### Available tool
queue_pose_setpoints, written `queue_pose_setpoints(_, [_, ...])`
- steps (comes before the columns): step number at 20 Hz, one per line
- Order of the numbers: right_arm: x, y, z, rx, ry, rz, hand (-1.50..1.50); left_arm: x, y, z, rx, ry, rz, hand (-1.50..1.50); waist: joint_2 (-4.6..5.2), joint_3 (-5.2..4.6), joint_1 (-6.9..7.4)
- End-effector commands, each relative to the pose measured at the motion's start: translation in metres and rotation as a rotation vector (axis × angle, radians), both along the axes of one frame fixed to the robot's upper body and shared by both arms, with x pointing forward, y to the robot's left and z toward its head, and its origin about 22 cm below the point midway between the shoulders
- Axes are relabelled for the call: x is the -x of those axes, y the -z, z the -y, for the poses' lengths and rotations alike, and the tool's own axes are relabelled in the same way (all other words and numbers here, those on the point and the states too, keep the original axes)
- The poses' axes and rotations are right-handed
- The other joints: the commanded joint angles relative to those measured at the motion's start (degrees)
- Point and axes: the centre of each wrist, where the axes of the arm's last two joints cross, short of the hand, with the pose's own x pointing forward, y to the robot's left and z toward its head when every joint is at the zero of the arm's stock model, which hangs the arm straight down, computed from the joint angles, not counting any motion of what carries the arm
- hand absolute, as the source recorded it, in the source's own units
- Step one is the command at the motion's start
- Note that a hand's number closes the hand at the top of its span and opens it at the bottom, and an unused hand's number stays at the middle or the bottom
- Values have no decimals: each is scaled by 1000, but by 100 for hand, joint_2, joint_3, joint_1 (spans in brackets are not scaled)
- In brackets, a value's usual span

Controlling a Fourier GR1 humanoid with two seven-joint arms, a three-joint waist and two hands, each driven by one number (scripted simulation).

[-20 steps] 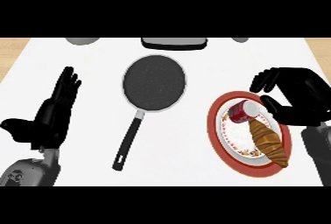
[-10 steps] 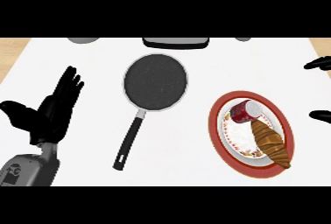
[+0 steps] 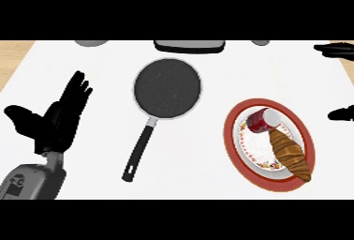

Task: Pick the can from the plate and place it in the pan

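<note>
Right hand [image 3: 340, 49] has withdrawn to the edge, grip unclear; can [image 3: 261, 121] stays on plate [image 3: 232, 136]; left hand [image 3: 59, 117] rests open.

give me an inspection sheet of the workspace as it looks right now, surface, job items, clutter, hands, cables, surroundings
Surface: white counter, wood-coloured strip at its far left corner.
Job's things: red can lying on its side on the plate, not held; black pan left of the plate, nothing in it, handle pointing toward the robot.
Clutter: croissant on the plate beside the can.
Hands: left hand open, resting at the left; right hand only partly in view at the right edge.
Cables: nothing seen.
Surroundings: grey objects cut off at the far edge.
</note>
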Motion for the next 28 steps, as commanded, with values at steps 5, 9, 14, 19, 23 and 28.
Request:
queue_pose_setpoints(5, [-22,-17,-37,318,-169,40,-150,1,1,-18,9,-28,-5,0,-52,-14,-110])
queue_pose_setpoints(9, [-19,-3,-68,563,-201,5,-150,1,1,-25,-13,-21,-22,0,-67,-21,-134])
queue_pose_setpoints(14, [-20,6,-83,757,-223,-45,-150,7,4,-12,-3,-27,-12,0,-86,-18,-188])
queue_pose_setpoints(19, [-20,16,-88,779,-242,18,-150,6,-3,-15,3,-44,-3,0,-87,-14,-228])
queue_pose_setpoints(23, [0,28,-78,869,-182,142,-150,3,-11,-11,-5,-51,-26,0,-94,-13,-286])
queue_pose_setpoints(28, [7,27,-100,865,-135,174,-150,21,-1,-8,23,-44,-22,0,-95,-14,-251])
